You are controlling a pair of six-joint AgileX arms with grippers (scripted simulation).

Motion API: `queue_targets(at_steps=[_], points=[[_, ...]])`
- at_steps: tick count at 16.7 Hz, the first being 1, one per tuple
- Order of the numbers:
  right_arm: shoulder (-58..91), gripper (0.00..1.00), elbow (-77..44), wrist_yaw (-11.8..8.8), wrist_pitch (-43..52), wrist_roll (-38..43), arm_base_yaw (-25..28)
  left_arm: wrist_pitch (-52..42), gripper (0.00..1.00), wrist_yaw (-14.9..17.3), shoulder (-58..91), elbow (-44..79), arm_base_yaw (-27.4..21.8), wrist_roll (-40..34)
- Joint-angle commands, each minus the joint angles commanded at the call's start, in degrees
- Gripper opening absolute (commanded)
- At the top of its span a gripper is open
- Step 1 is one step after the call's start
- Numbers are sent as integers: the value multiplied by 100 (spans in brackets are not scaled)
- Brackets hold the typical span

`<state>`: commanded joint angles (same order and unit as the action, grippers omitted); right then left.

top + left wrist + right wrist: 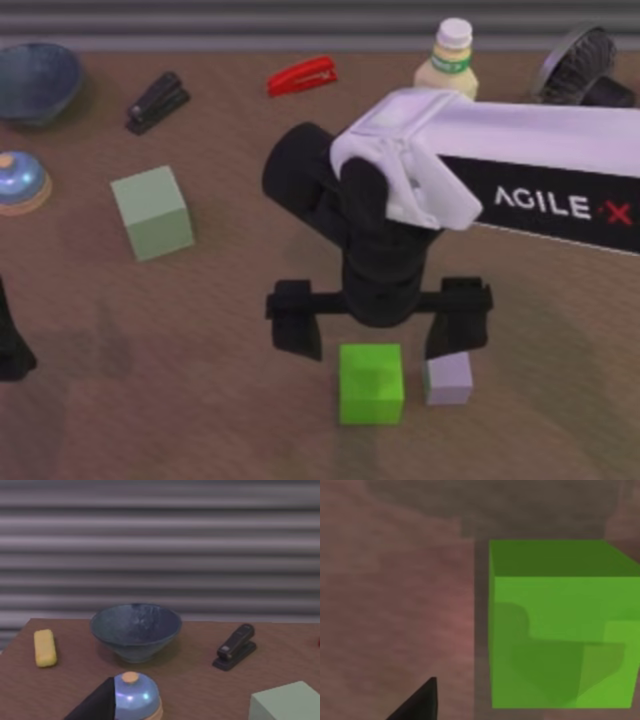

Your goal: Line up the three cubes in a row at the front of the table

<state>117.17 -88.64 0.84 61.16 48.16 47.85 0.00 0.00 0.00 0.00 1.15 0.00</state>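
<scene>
A brown wood-grain bench (pixel 200 400) fills the scene under soft, even light that throws faint blurred shadows on its surface. Along its far edge runs a grey ribbed strip (pixel 250 25), which the left wrist view shows as a wall of horizontal ridges (pixel 160 550).

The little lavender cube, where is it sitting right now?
In the top view, the lavender cube sits near the front edge, right of centre, beside the lime-green cube, under the right gripper.

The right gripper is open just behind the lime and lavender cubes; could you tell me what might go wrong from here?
1. The open right gripper has one finger right by the lavender cube, so it could nudge it out of line.
2. The lime cube sits close beside it and might shift too.
3. The sage cube remains far back.
</scene>
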Motion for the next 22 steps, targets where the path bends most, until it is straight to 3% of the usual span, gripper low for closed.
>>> queue_targets(at_steps=[7,11,16,22], points=[[-97,100,-25,13,67,-38,-38,-53,100,21,56,54,-15,36],[-739,100,467,151,-262,-369,-287,-752,100,257,861,809,-195,542],[-2428,100,1872,376,-1080,-1172,-1001,-2397,100,664,3216,2767,-549,1736],[-5112,100,4198,494,-2378,-2370,-2167,-4671,100,949,7190,5724,-977,3371]])
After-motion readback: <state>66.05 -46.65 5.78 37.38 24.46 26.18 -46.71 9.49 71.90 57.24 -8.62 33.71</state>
